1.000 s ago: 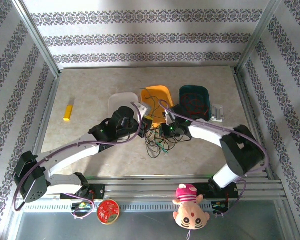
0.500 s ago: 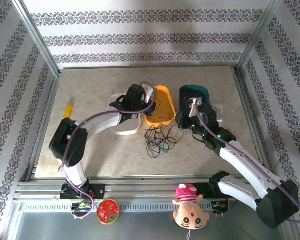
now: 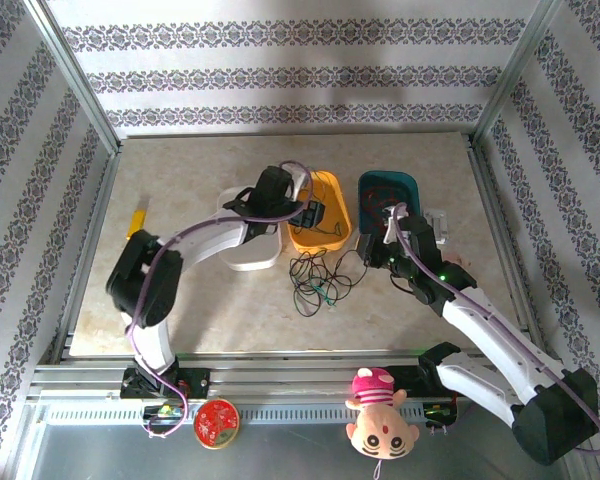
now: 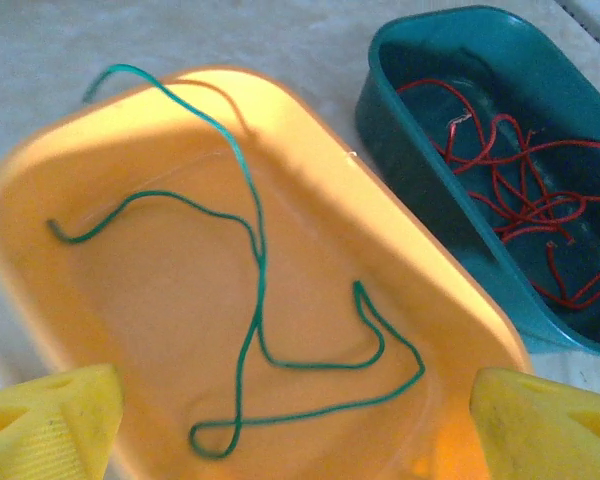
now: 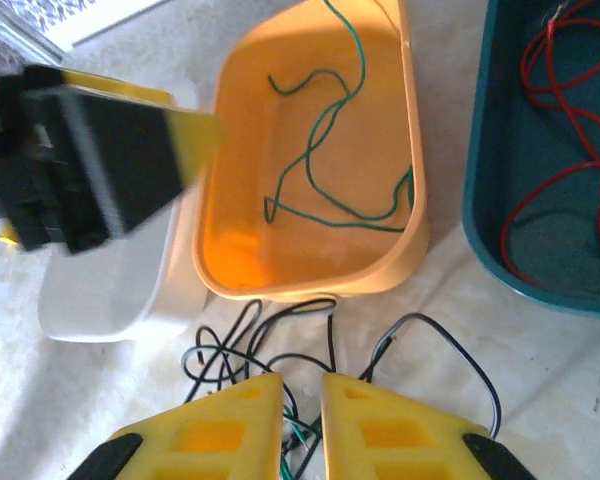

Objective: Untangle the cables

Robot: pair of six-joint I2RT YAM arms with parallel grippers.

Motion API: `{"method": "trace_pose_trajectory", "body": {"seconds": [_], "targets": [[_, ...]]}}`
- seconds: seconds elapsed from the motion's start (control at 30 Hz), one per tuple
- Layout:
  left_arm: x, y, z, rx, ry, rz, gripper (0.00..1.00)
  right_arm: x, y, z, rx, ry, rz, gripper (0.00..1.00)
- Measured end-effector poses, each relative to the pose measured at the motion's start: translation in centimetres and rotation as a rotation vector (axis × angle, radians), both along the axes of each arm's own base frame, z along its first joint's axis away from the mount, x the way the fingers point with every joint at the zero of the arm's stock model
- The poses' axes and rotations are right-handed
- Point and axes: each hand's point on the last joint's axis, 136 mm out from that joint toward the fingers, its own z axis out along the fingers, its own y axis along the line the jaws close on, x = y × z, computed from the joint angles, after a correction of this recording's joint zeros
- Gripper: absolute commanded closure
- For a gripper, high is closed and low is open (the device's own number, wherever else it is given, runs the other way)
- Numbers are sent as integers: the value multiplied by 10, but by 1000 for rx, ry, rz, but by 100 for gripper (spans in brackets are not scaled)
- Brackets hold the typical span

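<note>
Your left fingers [image 4: 280, 420] are hovering spread apart over the orange plastic tray [image 4: 400, 290], where a thin green wire [image 4: 255, 300] is lying. Thin red wires [image 4: 520, 200] are sitting in the teal tray [image 4: 420, 190]. Black tangled wires [image 3: 315, 278] are waiting on the counter [image 3: 180, 290]; your right fingers [image 5: 302, 420] are nearly together above them.

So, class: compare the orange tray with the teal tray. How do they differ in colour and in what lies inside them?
The orange tray is bright orange; the teal tray is dark blue-green. The orange tray holds a green cable in a few loose loops; the teal tray holds red cables, more densely tangled. Both are open, rounded tubs, side by side on the table.
</note>
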Motion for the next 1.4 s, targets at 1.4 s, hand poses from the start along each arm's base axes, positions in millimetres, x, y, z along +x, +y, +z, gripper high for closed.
{"method": "trace_pose_trajectory", "body": {"seconds": [1.4], "targets": [[-116,-25,-85,134,123,-80,27,-87,65,-121,-331,400,508,95]]}}
